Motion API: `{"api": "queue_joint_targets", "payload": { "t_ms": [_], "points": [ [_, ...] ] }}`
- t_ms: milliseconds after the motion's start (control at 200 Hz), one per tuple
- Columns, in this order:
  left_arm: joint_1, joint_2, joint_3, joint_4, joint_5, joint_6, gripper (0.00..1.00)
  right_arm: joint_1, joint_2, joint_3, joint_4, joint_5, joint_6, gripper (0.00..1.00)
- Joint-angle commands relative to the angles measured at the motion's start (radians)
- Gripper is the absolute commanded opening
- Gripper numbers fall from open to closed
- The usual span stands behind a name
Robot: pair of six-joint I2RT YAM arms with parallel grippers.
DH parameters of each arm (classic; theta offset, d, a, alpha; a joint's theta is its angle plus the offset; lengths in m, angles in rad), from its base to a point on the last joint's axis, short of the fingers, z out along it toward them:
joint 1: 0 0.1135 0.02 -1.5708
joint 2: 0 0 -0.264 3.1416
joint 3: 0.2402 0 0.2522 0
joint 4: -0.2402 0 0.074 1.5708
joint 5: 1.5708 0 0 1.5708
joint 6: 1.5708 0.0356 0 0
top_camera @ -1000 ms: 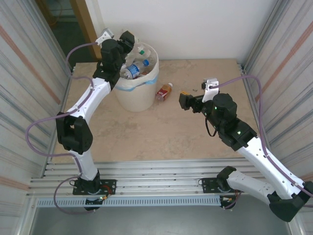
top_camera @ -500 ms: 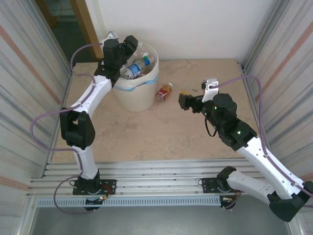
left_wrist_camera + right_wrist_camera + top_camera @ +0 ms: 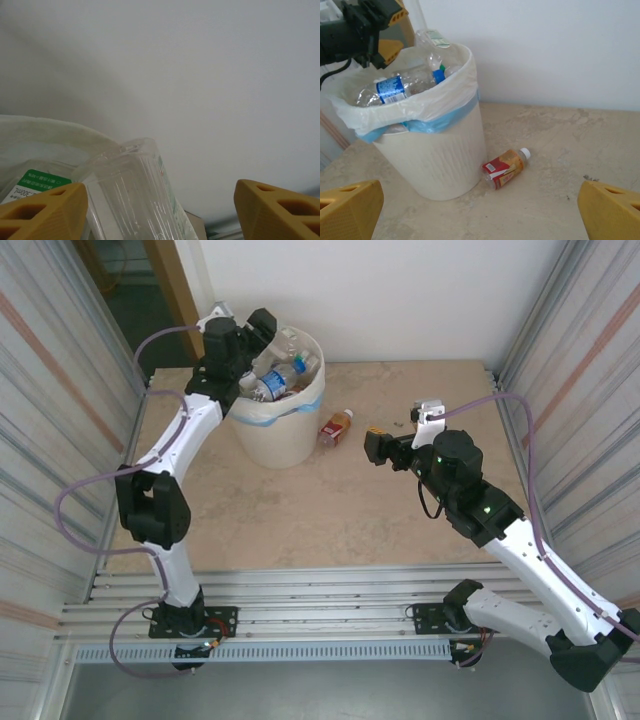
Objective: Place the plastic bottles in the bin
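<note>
The bin [image 3: 275, 435] stood near the tabletop's far-left corner, heaped w/ bottles [image 3: 392, 87] up to the rim, so most of the job looked done. One bottle [image 3: 337, 427], red label, lay on its side on the tabletop just beside the bin's right wall, not yet binned.

Your left gripper [image 3: 260, 328] hung over the far-left rim, prob. so a drop lands inside. In the wrist view a clear bottle [image 3: 132, 190] sat in the bin beyond its fingertips, w/ nothing btw. them: jaws parted, no real grip.

Your right gripper [image 3: 375, 445] sat wide apart and empty, facing the lying bottle, well short of it.

Vs. a sec. ago: the left arm had shifted a little at the rim; the right arm and floor bottle hadn't moved.
</note>
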Motion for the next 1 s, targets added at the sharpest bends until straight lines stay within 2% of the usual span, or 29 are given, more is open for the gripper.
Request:
{"api": "queue_joint_targets", "payload": {
  "t_ms": [0, 60, 180, 265, 401, 551, 701, 832, 997],
  "points": [
    [0.003, -0.080, -0.015, -0.002, -0.067, 0.067, 0.69, -0.006, 0.000, -0.003, 0.021, -0.013, 0.020, 0.98],
    [0.005, -0.082, -0.010, 0.003, -0.067, 0.089, 0.65, -0.006, 0.000, -0.002, 0.021, -0.015, 0.022, 0.98],
    [0.020, -0.052, 0.030, 0.012, 0.001, 0.129, 0.60, -0.005, -0.003, -0.001, 0.020, -0.015, 0.026, 0.98],
    [0.030, -0.005, 0.116, -0.029, 0.064, 0.170, 0.54, -0.006, -0.003, -0.003, 0.016, -0.013, 0.029, 0.98],
    [0.039, 0.087, 0.262, -0.100, 0.166, 0.206, 0.51, -0.007, 0.003, 0.002, 0.008, 0.007, 0.037, 0.98],
    [0.039, 0.187, 0.401, -0.169, 0.227, 0.240, 0.50, -0.008, 0.022, 0.012, -0.006, 0.030, 0.047, 0.98],
    [0.039, 0.291, 0.529, -0.255, 0.269, 0.283, 0.43, -0.014, 0.047, 0.023, -0.021, 0.057, 0.061, 0.98],
    [0.039, 0.339, 0.581, -0.299, 0.298, 0.308, 0.41, -0.049, 0.066, 0.039, -0.042, 0.059, 0.096, 0.98],
    [0.039, 0.355, 0.581, -0.363, 0.312, 0.345, 0.39, -0.133, 0.174, 0.098, -0.111, 0.028, 0.183, 0.98]
  ]
}}
